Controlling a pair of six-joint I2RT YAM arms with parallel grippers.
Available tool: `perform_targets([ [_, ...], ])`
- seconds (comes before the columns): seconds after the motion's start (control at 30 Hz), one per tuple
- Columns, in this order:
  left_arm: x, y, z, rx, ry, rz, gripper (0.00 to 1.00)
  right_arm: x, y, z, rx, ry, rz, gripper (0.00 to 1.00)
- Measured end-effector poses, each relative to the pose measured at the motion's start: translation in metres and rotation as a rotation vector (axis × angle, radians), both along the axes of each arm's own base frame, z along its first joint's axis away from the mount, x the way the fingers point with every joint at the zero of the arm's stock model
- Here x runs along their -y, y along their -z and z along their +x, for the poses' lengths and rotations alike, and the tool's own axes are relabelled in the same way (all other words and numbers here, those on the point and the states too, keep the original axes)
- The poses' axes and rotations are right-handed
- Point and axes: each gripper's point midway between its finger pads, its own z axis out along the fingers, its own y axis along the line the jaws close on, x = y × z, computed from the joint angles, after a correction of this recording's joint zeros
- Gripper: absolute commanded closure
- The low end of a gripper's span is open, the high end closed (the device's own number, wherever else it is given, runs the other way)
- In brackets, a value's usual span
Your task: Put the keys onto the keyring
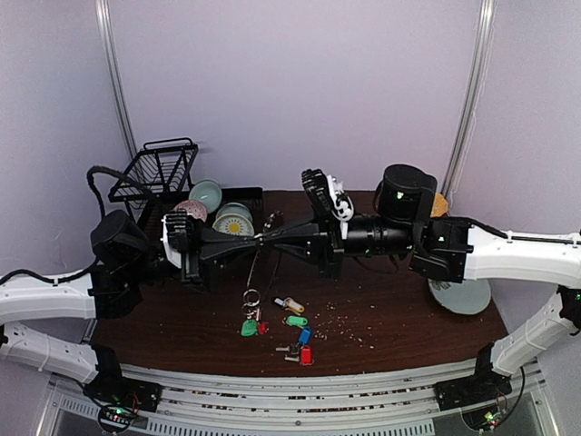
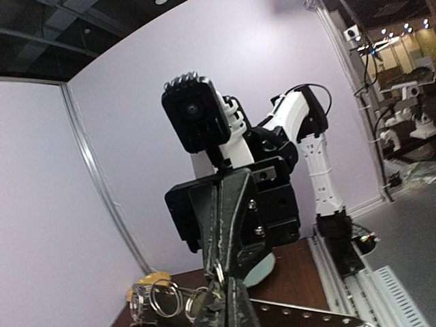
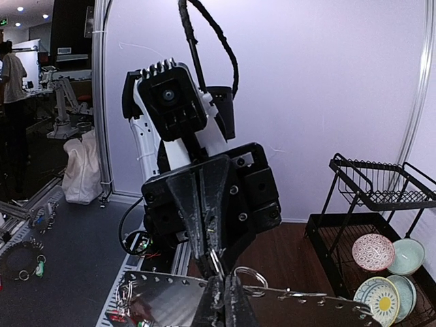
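Keyring (image 1: 259, 238) pinched mid-air between left claw (image 1: 247, 238) and right claw (image 1: 270, 238), both clamped shut on thin wire — stiff, light, slippery. Keys (image 1: 292, 305) left on counter (image 1: 390, 309) at 6 o'clock — best gripped by plastic tags.

A thin dark wire keyring (image 1: 262, 238) hangs above the middle of the dark tabletop, with small silvery rings (image 1: 251, 296) dangling low. Loose silvery keys with green (image 1: 295, 320), blue (image 1: 304, 335), red (image 1: 306, 355) and yellow-orange (image 1: 292, 305) plastic tags lie scattered toward the tabletop's near edge.
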Motion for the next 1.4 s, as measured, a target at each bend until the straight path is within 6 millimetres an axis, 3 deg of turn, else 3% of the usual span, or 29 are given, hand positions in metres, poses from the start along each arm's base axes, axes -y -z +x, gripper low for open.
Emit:
perform_targets([
  [0.03,0.000,0.000,0.003,0.000,-0.019,0.000,0.57,0.000,0.000,0.003,-0.016,0.015,-0.002,1.00],
  [0.13,-0.004,0.001,0.019,-0.028,-0.121,0.008,0.43,0.002,0.008,0.020,-0.090,0.093,-0.030,1.00],
  [0.2,-0.009,0.000,0.027,-0.022,-0.187,0.015,0.43,0.004,0.014,0.032,-0.148,0.159,-0.064,1.00],
  [0.3,-0.020,-0.008,0.043,-0.017,-0.307,0.026,0.58,0.006,0.018,0.056,-0.248,0.299,-0.106,1.00],
  [0.37,-0.026,-0.018,0.052,-0.008,-0.380,0.031,0.63,0.010,0.020,0.076,-0.316,0.420,-0.127,1.00],
  [0.43,-0.028,-0.027,0.061,-0.006,-0.434,0.046,0.59,0.017,0.023,0.094,-0.373,0.532,-0.145,1.00],
  [0.5,-0.026,-0.030,0.069,-0.022,-0.462,0.071,0.45,0.024,0.029,0.109,-0.428,0.624,-0.158,1.00],
  [0.6,-0.012,-0.014,0.080,-0.078,-0.463,0.138,0.29,0.033,0.045,0.126,-0.490,0.742,-0.191,1.00],
  [0.7,0.003,0.025,0.089,-0.171,-0.450,0.237,0.07,0.039,0.062,0.135,-0.533,0.813,-0.220,1.00],
  [0.77,0.012,0.048,0.093,-0.229,-0.435,0.284,0.05,0.039,0.070,0.139,-0.553,0.840,-0.230,1.00],
  [0.9,0.021,0.076,0.099,-0.329,-0.426,0.321,0.15,0.039,0.080,0.146,-0.583,0.879,-0.228,1.00],
  [1.17,0.028,0.124,0.130,-0.442,-0.557,0.376,0.70,0.035,0.082,0.150,-0.623,0.893,-0.189,1.00],
  [1.3,0.022,0.131,0.142,-0.450,-0.625,0.386,0.98,0.033,0.082,0.150,-0.626,0.885,-0.183,1.00],
  [1.4,0.019,0.126,0.145,-0.437,-0.646,0.369,1.00,0.033,0.083,0.150,-0.623,0.884,-0.191,1.00],
])
